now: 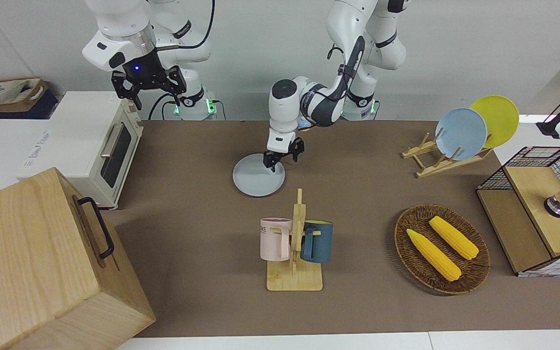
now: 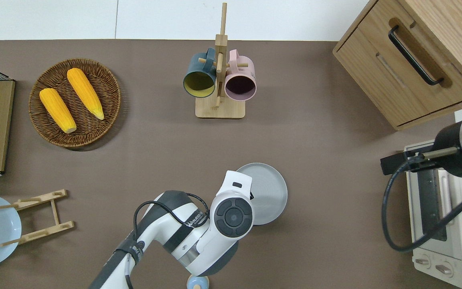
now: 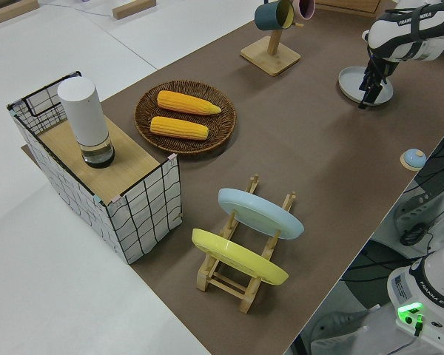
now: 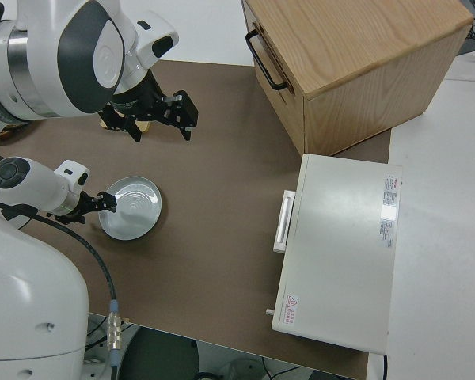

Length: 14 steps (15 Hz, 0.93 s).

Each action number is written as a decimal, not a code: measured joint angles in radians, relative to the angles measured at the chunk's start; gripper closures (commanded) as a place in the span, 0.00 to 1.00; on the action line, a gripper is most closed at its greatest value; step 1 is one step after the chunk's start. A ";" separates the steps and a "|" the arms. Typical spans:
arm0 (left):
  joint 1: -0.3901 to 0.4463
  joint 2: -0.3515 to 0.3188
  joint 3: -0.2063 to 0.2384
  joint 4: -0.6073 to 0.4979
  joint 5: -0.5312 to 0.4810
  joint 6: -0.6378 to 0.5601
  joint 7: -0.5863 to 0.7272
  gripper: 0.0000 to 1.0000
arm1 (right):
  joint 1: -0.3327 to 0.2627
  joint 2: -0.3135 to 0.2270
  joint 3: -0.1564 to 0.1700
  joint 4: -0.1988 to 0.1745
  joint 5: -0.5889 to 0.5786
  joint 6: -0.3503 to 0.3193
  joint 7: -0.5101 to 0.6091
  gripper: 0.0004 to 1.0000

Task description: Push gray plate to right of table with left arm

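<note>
Glazed gray plate (image 1: 258,178): we judge it stiff, slippery, breakable.
Contact: we no longer push its rim.
Left gripper (image 1: 284,159): fingers spread, empty.

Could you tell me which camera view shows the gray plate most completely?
The front view: the gray plate shows nearly whole, the left gripper at its rim. Overhead, the arm covers part; the right side view shows most of it; the left side view shows it foreshortened.

In the overhead view the left arm (image 2: 199,230) hides the gray plate's (image 2: 269,192) near edge and its own end effector.
</note>
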 measured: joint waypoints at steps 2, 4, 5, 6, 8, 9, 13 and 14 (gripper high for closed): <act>0.028 -0.030 0.004 0.018 -0.041 -0.058 0.118 0.00 | 0.000 0.000 0.000 0.000 0.000 0.000 0.000 0.02; 0.068 -0.081 0.006 0.026 -0.061 -0.136 0.229 0.00 | 0.000 0.000 0.000 0.000 0.000 0.000 0.000 0.02; 0.094 -0.111 0.007 0.028 -0.068 -0.180 0.288 0.00 | 0.000 0.000 0.000 0.000 0.000 0.000 0.000 0.02; 0.122 -0.142 0.008 0.028 -0.079 -0.223 0.350 0.00 | 0.000 0.000 0.000 0.000 0.000 0.000 0.000 0.02; 0.191 -0.206 0.011 0.030 -0.097 -0.310 0.496 0.00 | 0.000 0.000 0.000 0.000 0.000 0.000 0.000 0.02; 0.223 -0.229 0.012 0.031 -0.103 -0.345 0.557 0.00 | 0.000 0.000 0.000 0.000 0.000 0.000 0.000 0.02; 0.383 -0.294 0.021 0.094 -0.118 -0.518 0.790 0.00 | 0.000 0.000 0.000 0.000 0.000 0.000 0.000 0.02; 0.414 -0.298 0.025 0.122 -0.119 -0.551 0.839 0.00 | 0.000 0.000 0.000 0.000 0.000 0.000 0.000 0.02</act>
